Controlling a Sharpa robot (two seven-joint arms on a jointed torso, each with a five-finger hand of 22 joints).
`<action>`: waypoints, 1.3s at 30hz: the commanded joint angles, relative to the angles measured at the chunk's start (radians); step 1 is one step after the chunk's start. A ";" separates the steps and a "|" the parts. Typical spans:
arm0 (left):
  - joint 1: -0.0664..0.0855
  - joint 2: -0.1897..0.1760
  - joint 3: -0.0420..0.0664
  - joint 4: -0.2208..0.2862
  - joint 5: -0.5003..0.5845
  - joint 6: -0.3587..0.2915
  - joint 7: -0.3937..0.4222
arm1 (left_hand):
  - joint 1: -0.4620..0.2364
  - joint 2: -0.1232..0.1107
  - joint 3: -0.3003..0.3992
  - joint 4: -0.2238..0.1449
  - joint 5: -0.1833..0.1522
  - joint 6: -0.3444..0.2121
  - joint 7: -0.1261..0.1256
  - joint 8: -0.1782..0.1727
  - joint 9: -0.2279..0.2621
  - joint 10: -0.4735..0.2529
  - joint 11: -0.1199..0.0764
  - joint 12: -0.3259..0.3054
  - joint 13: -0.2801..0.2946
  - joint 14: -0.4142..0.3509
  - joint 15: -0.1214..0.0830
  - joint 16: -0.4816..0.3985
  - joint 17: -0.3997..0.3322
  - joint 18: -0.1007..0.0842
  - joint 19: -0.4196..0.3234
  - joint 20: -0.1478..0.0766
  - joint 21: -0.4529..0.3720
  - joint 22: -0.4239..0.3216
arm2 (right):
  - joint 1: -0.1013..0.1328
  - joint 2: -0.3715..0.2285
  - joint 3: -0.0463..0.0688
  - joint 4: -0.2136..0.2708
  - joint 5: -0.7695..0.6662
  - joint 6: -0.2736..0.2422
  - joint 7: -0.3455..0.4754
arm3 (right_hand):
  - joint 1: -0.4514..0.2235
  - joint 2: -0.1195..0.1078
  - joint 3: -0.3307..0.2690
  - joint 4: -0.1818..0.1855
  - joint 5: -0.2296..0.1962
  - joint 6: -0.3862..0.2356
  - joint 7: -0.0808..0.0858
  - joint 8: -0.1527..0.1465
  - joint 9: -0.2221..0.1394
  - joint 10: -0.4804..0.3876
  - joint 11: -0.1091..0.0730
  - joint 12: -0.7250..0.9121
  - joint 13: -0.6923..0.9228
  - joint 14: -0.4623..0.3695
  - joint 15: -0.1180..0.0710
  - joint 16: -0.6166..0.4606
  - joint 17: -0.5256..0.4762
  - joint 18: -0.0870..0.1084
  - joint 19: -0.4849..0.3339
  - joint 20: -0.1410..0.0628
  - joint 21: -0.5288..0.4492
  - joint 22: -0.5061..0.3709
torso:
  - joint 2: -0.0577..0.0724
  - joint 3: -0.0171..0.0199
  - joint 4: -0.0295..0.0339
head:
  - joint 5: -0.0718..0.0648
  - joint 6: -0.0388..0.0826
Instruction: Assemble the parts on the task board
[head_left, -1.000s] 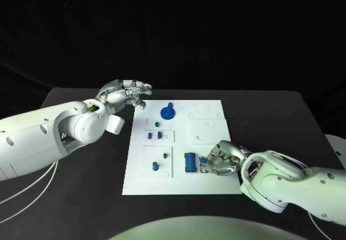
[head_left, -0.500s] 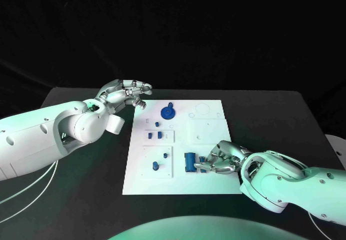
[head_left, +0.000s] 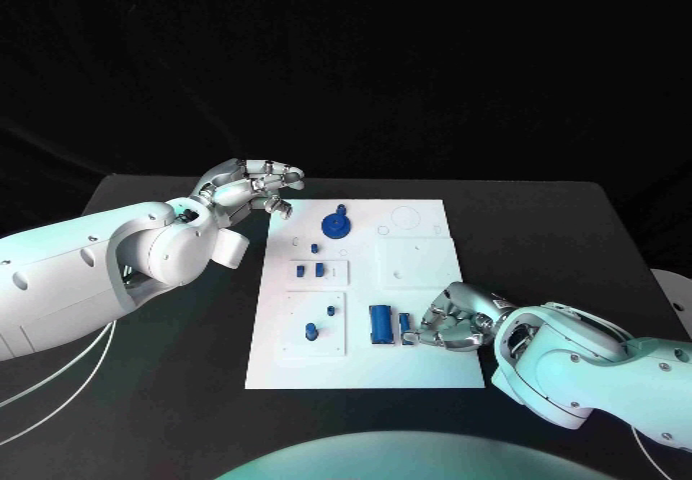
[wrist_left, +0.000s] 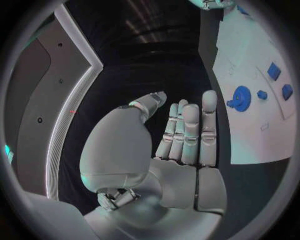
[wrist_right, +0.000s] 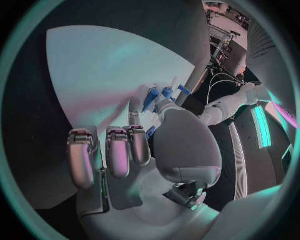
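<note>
The task board (head_left: 418, 365) lies in the middle of the black table (head_left: 548, 230), a little below the centre of the head view. On it there are several blue parts. A round blue part with a small handle (head_left: 336, 224) sits near the upper edge of the board. Below it two small blue blocks (head_left: 307, 269) stand side by side on an oblong white plate. Lower, in the bottom left square of the board, there are a small blue peg (head_left: 330, 310) and another blue piece (head_left: 309, 330) near it. A long blue bar (head_left: 379, 323) lies to the right of them, in the lower middle of the board.

The right hand (head_left: 454, 322) is in the lower right of the frame, over the right part of the board. Its fingers are curled in, and the fingertips are at a small blue part (head_left: 405, 324) just beside the long bar. I cannot tell if the hand really holds this part or only touches it.

The left hand (head_left: 255, 187) is in the upper left of the frame, beside the upper left corner of the board. In the left wrist view its fingers (wrist_left: 190, 131) are stretched out, close together, and it holds nothing.
</note>
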 joint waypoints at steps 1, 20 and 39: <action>0.000 0.001 0.001 0.002 0.004 0.016 0.003 | -0.007 0.003 0.001 -0.001 -0.002 -0.006 -0.002 0.003 0.002 -0.008 0.001 0.004 0.001 -0.010 0.000 0.006 -0.001 0.019 0.001 0.006 -0.003 0.001 | -0.001 -0.005 0.000 0.004 -0.009 0.047 0.037 | 0.018 -0.001 0.005 0.000 -0.006 0.006 0.001 -0.006 -0.002 0.064 0.001 -0.003 0.204 0.098 -0.005 0.000 0.224 -0.007 0.105 -0.001 0.004 0.263 | 0.000 0.0001 -0.0008 | 0.001 0.001; 0.000 -0.001 0.001 0.003 0.004 0.016 0.003 | -0.008 0.006 0.001 0.000 -0.001 -0.007 -0.002 0.004 0.002 -0.010 0.001 0.006 0.001 -0.010 0.001 0.008 0.000 0.019 0.001 0.007 -0.004 0.001 | -0.001 0.014 0.000 -0.022 -0.015 0.059 0.037 | 0.027 0.011 0.008 0.002 -0.012 0.009 0.001 -0.008 -0.005 0.065 0.002 0.001 0.206 0.098 -0.004 0.001 0.226 -0.007 0.105 -0.001 0.004 0.263 | 0.001 -0.0012 0.0014 | -0.002 -0.002; -0.008 0.005 -0.008 -0.004 0.030 -0.017 0.047 | -0.016 0.005 -0.002 0.004 -0.007 -0.009 -0.002 0.009 0.002 -0.012 0.002 0.021 0.004 -0.083 0.003 -0.045 -0.088 0.018 -0.020 0.009 -0.027 -0.006 | 0.068 0.002 0.001 -0.100 0.412 -0.078 0.529 | 0.145 0.004 0.047 -0.008 0.018 -0.117 0.052 -0.067 -0.019 -0.109 0.045 -0.371 -0.005 0.051 0.031 -0.097 0.052 0.067 -0.058 0.031 -0.311 0.154 | -0.025 -0.0118 -0.0059 | -0.013 0.045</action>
